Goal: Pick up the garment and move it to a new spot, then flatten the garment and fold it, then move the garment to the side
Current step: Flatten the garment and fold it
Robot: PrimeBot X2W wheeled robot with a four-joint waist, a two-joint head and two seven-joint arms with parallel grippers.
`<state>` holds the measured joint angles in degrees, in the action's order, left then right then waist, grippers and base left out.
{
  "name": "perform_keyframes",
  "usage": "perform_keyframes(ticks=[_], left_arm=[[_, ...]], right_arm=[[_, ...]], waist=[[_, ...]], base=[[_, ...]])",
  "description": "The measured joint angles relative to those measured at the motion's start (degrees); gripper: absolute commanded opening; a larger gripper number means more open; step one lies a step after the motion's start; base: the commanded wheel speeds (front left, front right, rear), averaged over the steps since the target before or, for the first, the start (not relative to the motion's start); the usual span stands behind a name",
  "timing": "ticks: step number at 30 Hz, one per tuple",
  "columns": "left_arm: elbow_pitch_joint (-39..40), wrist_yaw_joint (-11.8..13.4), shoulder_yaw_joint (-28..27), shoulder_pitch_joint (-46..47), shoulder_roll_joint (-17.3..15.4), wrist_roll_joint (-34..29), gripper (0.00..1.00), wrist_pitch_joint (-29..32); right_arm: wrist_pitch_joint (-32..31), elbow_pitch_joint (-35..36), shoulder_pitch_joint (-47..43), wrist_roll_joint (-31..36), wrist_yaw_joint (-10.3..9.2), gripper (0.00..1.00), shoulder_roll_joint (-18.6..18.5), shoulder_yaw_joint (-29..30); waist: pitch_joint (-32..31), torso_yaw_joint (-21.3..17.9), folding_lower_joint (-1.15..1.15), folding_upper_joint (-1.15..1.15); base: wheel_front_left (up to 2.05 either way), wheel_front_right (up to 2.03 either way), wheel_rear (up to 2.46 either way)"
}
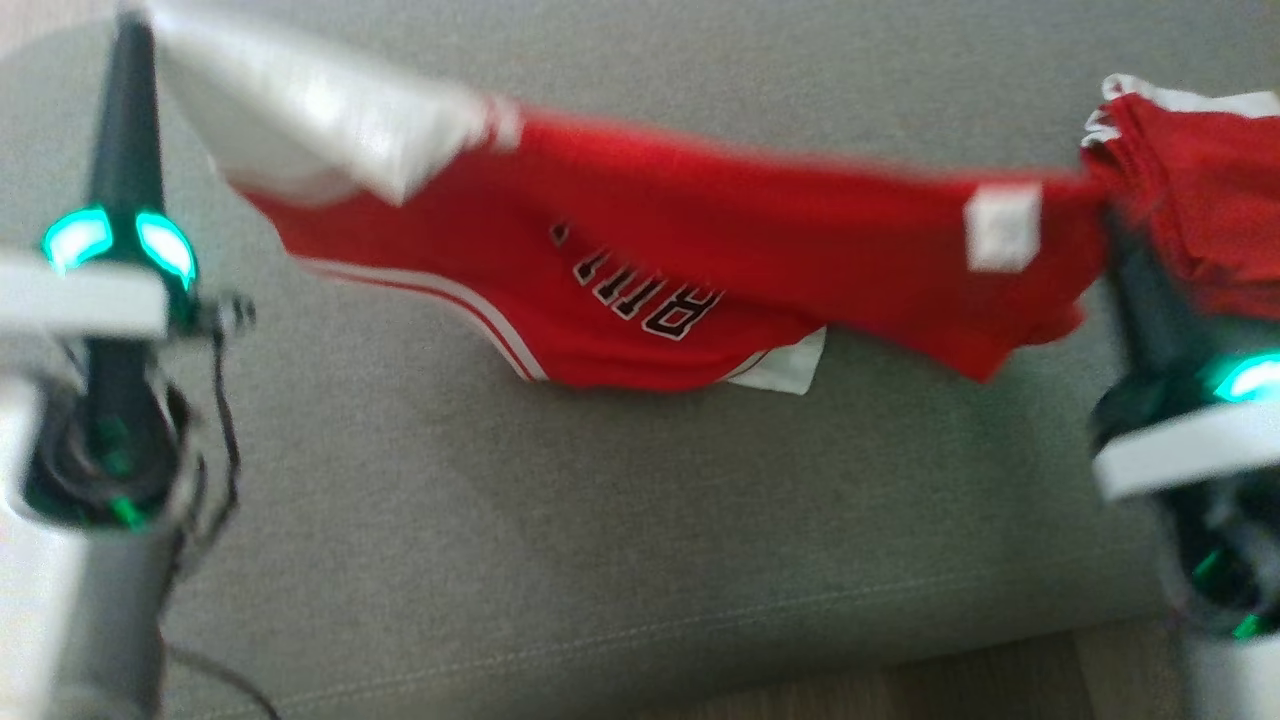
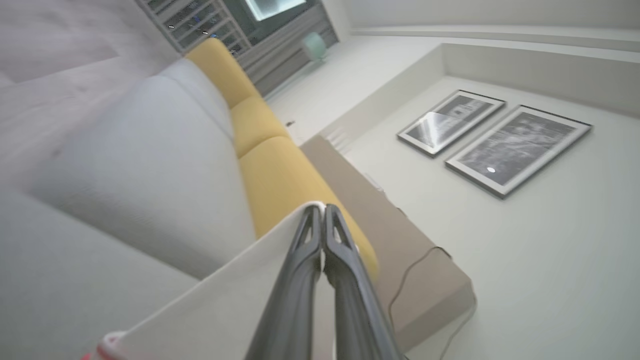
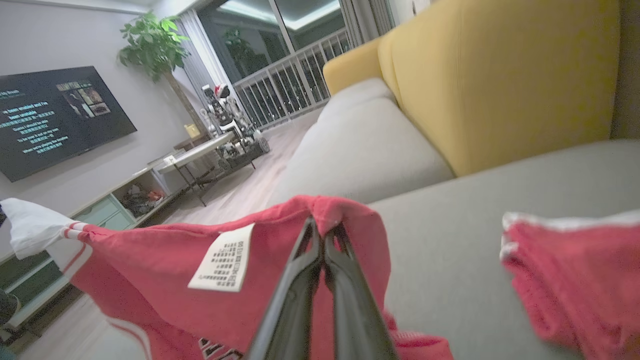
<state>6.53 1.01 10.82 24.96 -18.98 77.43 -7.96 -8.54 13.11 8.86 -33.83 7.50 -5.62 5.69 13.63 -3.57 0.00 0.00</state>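
Left tool (image 2: pixel 322 212) at 10 o'clock, right tool (image 3: pixel 324 227) at 3 o'clock, both pinch the red jersey (image 1: pixel 650 260) above the sofa (image 1: pixel 600 520).

The head camera looks steeply down, close over the grey sofa seat (image 1: pixel 640 520). The left wrist camera sights along the left hand (image 2: pixel 322 212), tilted upward toward yellow cushions (image 2: pixel 280 175) and framed pictures (image 2: pixel 515 145) at two o'clock. The right wrist camera sights along the right hand (image 3: pixel 322 227), low across the seat, with a television (image 3: pixel 55 120) at ten o'clock. All three views share the red shirt (image 1: pixel 700 260); both wrist views share the cushions.
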Motion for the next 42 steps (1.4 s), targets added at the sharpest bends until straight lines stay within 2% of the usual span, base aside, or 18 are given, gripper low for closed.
perform_keyframes(ticks=[5,9,13,18,20,24,26,29,32,36,42], left_arm=[[3.8,5.1,1.7,12.5,-2.9,0.3,0.0,7.1],[3.5,6.5,5.2,21.0,-5.4,-3.0,0.0,11.9],[-2.7,8.1,8.6,32.1,-6.0,-5.5,0.0,17.1],[-15.7,7.6,11.5,46.8,-7.2,-12.2,0.0,19.6],[-21.1,5.8,12.5,53.1,-7.9,-15.5,0.0,19.3],[-30.5,1.4,13.4,64.7,-8.1,-19.8,0.0,16.9],[-34.6,-0.5,14.6,69.5,-8.0,-23.9,0.0,13.3],[-39.2,-3.3,14.4,75.3,-6.6,-26.5,0.0,6.1],[-42.1,-5.6,14.8,79.7,-4.9,-29.5,0.0,-1.3],[-45.4,-7.6,15.5,77.9,-2.7,-29.5,0.0,-5.8],[-43.2,-8.1,17.9,63.8,-2.3,-26.5,0.0,-6.6]], right_arm=[[-12.9,1.4,13.4,-1.4,0.0,0.0,-0.6,4.7],[-20.3,-2.4,22.3,-1.4,0.0,0.0,-1.2,7.1],[-26.4,-10.3,34.8,0.6,0.0,0.0,-1.2,9.6],[-29.1,-21.3,50.2,6.3,0.0,0.0,-1.8,10.1],[-27.4,-25.6,55.7,8.7,0.0,0.0,-2.0,9.9],[-19.6,-31.9,65.3,12.5,0.0,0.0,-2.1,7.0],[-13.8,-34.4,69.6,13.6,0.0,0.0,-2.1,5.8],[-5.8,-37.6,75.0,15.5,0.01,0.0,-3.0,2.6],[0.6,-40.5,78.2,17.3,0.01,0.0,-5.3,-1.7],[5.1,-46.6,77.8,16.4,0.01,0.0,-6.4,-5.5],[8.3,-54.5,72.9,13.6,0.01,0.0,-9.3,-9.5]], waist=[[-1.4,-1.1,0.0,0.0],[-1.1,-1.5,0.0,0.0],[0.8,-1.6,0.0,0.0],[4.7,-1.6,0.0,0.0],[6.7,-1.5,0.0,0.0],[11.2,-1.5,0.0,0.0],[13.6,-1.4,0.0,0.0],[17.2,-1.0,0.0,0.0],[20.6,-0.1,0.0,0.0],[23.8,1.9,0.01,0.0],[24.4,5.2,0.02,0.0]], base=[[0.0,0.0,0.0],[0.0,0.0,0.0],[0.0,0.0,0.0],[0.0,0.0,0.0],[0.0,0.0,0.0],[0.0,0.0,0.0],[0.0,0.0,0.0],[0.0,0.0,0.0],[0.0,0.0,0.0],[0.0,0.0,0.0],[0.0,0.0,0.0]])
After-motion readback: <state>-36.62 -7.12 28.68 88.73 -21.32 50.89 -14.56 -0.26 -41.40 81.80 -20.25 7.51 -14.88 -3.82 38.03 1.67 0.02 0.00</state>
